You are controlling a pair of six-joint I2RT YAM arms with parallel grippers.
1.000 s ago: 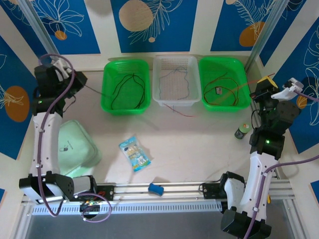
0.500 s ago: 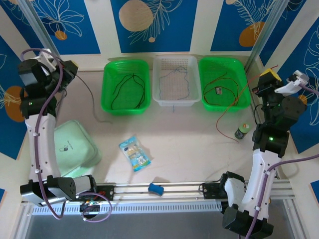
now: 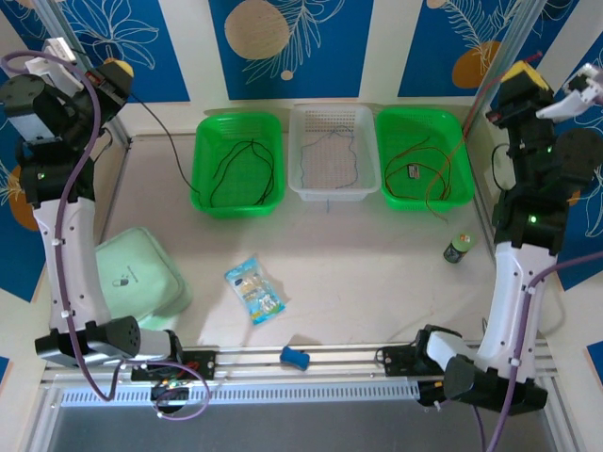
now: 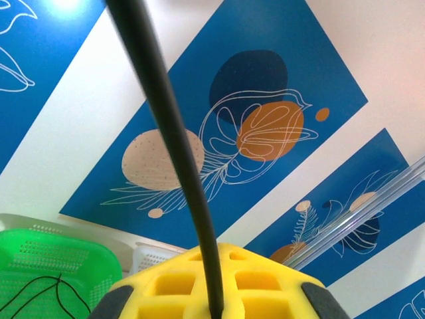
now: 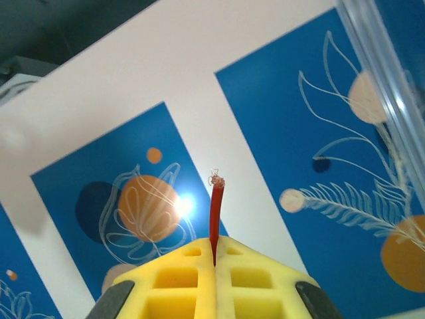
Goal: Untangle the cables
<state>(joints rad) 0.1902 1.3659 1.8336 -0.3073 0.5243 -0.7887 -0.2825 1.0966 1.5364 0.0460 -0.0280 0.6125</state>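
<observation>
My left gripper (image 3: 116,69) is raised high at the far left, shut on a black cable (image 3: 160,132) that slopes down to the left green basket (image 3: 203,203). In the left wrist view that black cable (image 4: 169,133) runs up from between the yellow pads of the left gripper (image 4: 216,269). More black cable (image 3: 247,155) lies looped in that basket. My right gripper (image 3: 525,77) is raised at the far right, shut on a red cable (image 3: 459,151) hanging into the right green basket (image 3: 415,203). Its frayed red cable end (image 5: 216,206) sticks out of the right gripper (image 5: 214,256). A dark cable (image 3: 330,155) lies in the white basket (image 3: 328,194).
On the table lie a pale green lid (image 3: 141,278), a snack packet (image 3: 254,290) and a small green can (image 3: 458,249). A blue block (image 3: 296,357) sits on the front rail. A metal post (image 3: 499,52) stands close to the right arm.
Both arms have risen and swung outward. The left one drew the black cable up and left. The right one lifted the red cable, whose loose loop left the table and now hangs at the right basket.
</observation>
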